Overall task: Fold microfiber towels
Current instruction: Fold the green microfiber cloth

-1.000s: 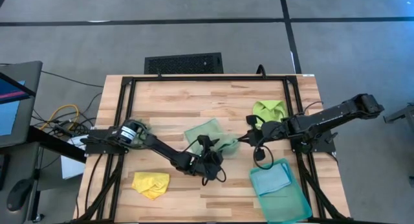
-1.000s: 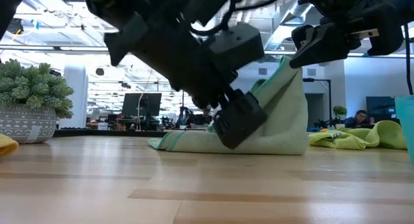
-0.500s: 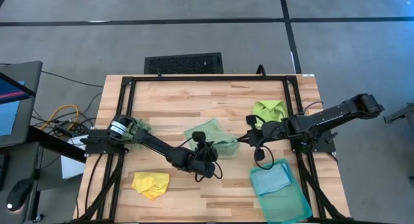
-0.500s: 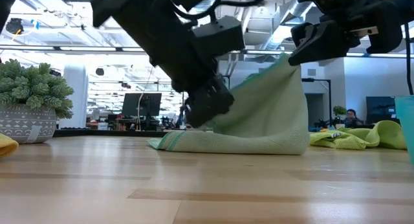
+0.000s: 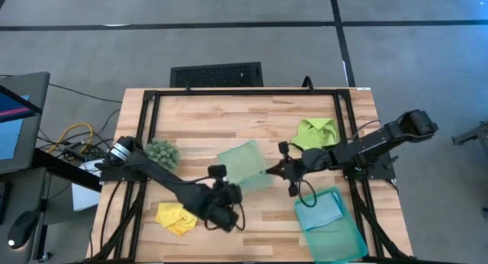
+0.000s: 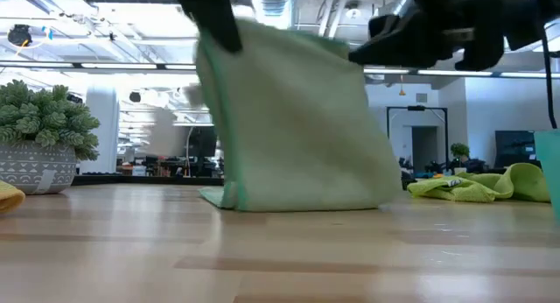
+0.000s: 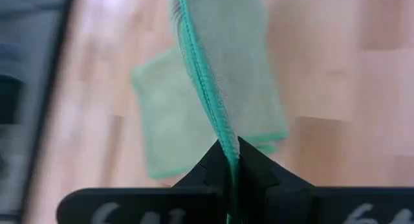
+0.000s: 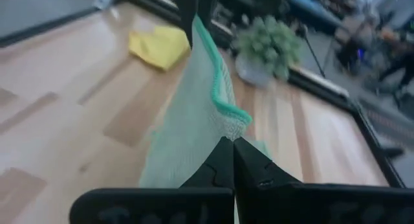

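Change: we now see the left gripper (image 5: 231, 190) clamped on an edge of the pale sage green towel (image 5: 245, 164) — a second ago its fingers stood wide beside the cloth, which lay slumped on the table (image 5: 198, 127) with only one corner raised.
Lift: the towel has come up off the wood; in the low view it hangs as a broad sheet (image 6: 293, 119) with just its bottom edge touching the tabletop, where before it was a low wedge.
Meaning for the task: we judge the cloth is now stretched between both grippers, which is what a fold needs — the fold itself is not yet made.
Left arm: it reaches from the table's left edge toward the middle, gripper raised at the towel's near corner; its wrist view shows the teal-stitched hem (image 7: 207, 94) running straight into the closed fingertips.
Right gripper (image 5: 277, 169): shut on the towel's opposite corner, the arm stretched in low from the right side and drawn a little further toward the centre than a second ago.
Other towels: the yellow towel (image 5: 177, 217) lies crumpled near the front left, the lime green towel (image 5: 317, 132) bunched at the right, the light blue towel (image 5: 319, 213) folded inside the teal plastic tray (image 5: 347, 241).
Bystander: the dark-green spiky clump (image 5: 162, 152) sits at the left, now uncovered by the arm.
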{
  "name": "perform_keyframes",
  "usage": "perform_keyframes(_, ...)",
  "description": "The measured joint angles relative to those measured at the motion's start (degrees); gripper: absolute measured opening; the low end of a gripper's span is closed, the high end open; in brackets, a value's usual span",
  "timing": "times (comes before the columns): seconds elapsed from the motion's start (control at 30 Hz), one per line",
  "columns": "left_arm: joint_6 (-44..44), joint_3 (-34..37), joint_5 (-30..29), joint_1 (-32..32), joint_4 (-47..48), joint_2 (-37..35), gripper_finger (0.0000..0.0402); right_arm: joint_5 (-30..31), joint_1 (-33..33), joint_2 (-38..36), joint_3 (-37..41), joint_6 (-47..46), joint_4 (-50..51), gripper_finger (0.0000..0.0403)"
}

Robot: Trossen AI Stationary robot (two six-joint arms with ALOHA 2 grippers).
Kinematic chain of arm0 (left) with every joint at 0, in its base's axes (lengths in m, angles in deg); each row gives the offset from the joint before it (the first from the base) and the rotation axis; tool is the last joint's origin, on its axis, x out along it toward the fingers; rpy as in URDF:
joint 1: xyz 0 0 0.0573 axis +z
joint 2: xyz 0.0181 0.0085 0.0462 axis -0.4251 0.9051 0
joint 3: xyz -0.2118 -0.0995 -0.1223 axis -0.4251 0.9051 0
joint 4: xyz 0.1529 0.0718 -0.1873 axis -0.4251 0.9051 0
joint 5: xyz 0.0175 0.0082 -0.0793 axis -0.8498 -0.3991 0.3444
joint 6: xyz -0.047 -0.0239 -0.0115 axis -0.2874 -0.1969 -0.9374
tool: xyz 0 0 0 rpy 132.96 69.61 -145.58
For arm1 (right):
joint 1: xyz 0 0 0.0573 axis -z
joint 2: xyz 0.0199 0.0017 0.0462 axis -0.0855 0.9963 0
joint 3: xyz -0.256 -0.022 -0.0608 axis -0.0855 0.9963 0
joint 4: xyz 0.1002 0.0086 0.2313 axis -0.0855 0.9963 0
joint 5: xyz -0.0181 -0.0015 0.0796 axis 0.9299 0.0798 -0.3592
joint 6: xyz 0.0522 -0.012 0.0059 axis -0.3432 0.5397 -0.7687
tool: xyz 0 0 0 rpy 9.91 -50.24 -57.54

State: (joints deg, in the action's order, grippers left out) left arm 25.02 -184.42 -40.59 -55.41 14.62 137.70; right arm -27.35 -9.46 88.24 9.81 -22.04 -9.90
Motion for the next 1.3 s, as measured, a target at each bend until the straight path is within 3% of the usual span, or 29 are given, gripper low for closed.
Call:
perform_keyframes(0.13,-5.0,-4.9,5.6,-2.7,2.2,0.0,0.0002,-0.4,-2.8,-0.5,-0.8,0.6,-1.8,0.0013)
perform_keyframes(0.43,-9.3,-6.6,6.9,-3.4,1.2,0.1,0.0001,-0.3,-3.8,-2.8,-1.3,-2.9,1.0,0.0015)
perform_keyframes(0.8,-13.0,6.8,8.0,2.0,1.4,0.3,0.0,0.0,4.4,11.6,-1.4,-8.9,-6.5,0.0014)
perform_keyframes(1.0,-8.9,11.8,8.0,5.7,1.3,0.3,0.0,0.4,7.2,17.2,-4.3,-10.1,-6.9,0.0013)
perform_keyframes(1.13,-6.8,12.4,9.1,8.1,1.3,-0.2,0.0,0.9,7.4,15.6,-5.2,-10.2,-3.9,0.0012)
perform_keyframes(1.3,-6.0,10.0,10.8,5.6,0.5,-3.3,0.0,-0.8,4.5,8.5,-5.6,-10.4,2.7,0.0014)
